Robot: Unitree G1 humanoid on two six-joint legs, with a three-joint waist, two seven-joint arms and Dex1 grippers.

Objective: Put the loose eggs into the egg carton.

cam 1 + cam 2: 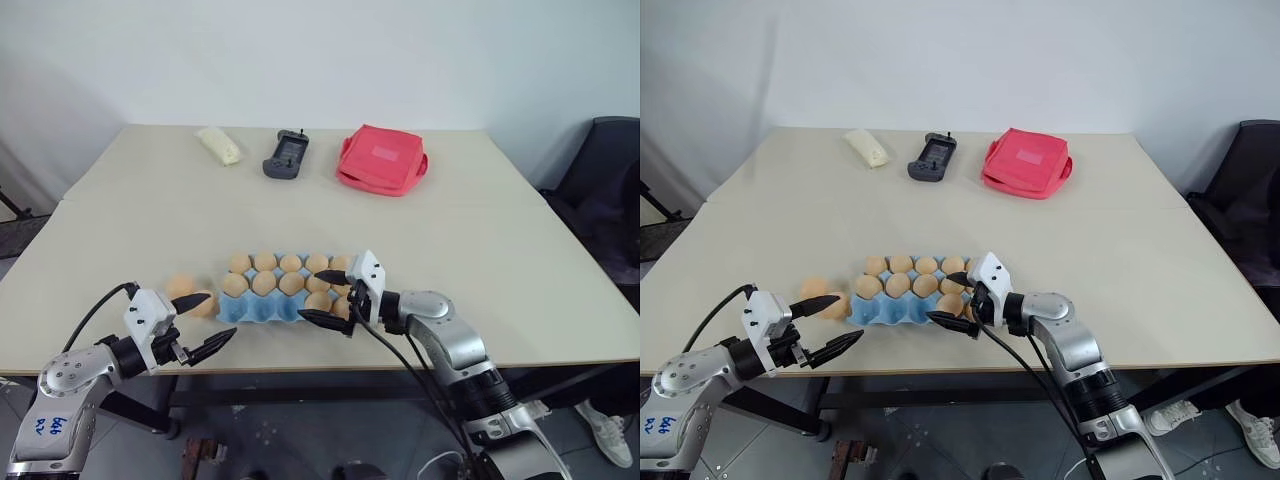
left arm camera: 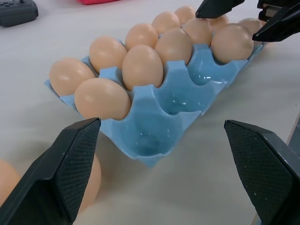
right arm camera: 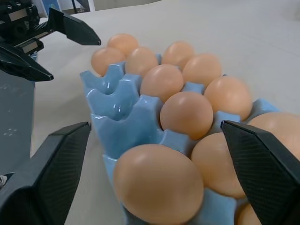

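Note:
The light blue egg carton (image 1: 262,310) lies near the table's front edge, most of its cups filled with tan eggs (image 1: 265,282). Three front cups at its left end (image 2: 146,138) are bare. Two loose eggs (image 1: 183,287) rest on the table just left of the carton, one (image 2: 92,183) partly behind a left finger. My left gripper (image 1: 223,316) hovers open beside them, pointing at the carton's left end. My right gripper (image 1: 309,293) stands open at the carton's right end. Its fingers (image 3: 47,173) stand on either side of an egg (image 3: 159,183) that sits in a cup.
A cream packet (image 1: 220,146), a dark handheld device (image 1: 286,154) and a red pouch (image 1: 382,159) lie along the table's far side. A black chair (image 1: 605,190) stands off the right edge. The carton is close to the table's front edge (image 1: 300,368).

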